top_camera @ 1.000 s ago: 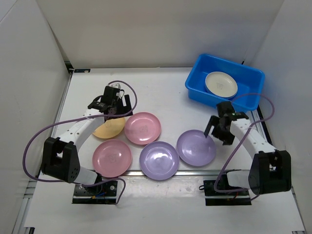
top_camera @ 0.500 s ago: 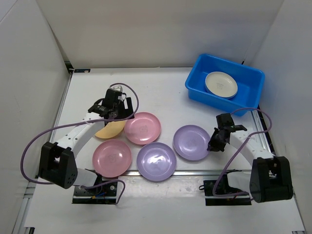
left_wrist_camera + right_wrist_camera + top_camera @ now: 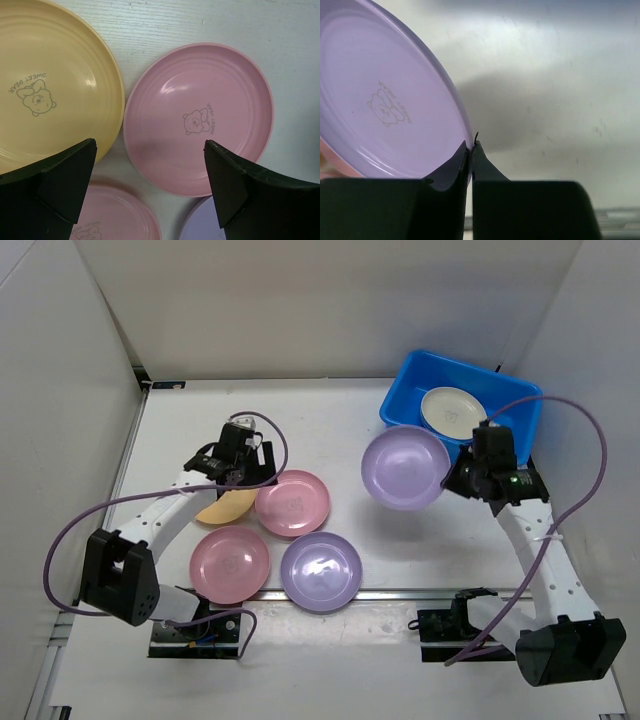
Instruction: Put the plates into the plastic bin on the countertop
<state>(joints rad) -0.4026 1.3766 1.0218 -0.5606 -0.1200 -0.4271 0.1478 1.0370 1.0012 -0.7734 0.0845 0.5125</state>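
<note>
My right gripper [image 3: 458,477] [image 3: 471,145] is shut on the rim of a purple plate [image 3: 404,467] [image 3: 385,105], holding it in the air just in front of the left part of the blue plastic bin [image 3: 510,400]. A cream plate [image 3: 452,411] lies in the bin. On the countertop [image 3: 330,420] lie a pink plate [image 3: 293,503] [image 3: 200,117], a yellow-orange plate [image 3: 216,508] [image 3: 47,90], a second pink plate [image 3: 230,564] [image 3: 117,217] and a second purple plate [image 3: 321,571]. My left gripper [image 3: 240,472] [image 3: 150,172] hangs open above the gap between the pink and yellow-orange plates.
White walls [image 3: 70,390] close in the left, back and right sides. A metal rail [image 3: 330,596] runs along the front edge between the two arm bases. Purple cables loop beside both arms.
My right gripper closed on the purple plate's rim and lifted it from the countertop up and back toward the bin. The left arm barely moved.
</note>
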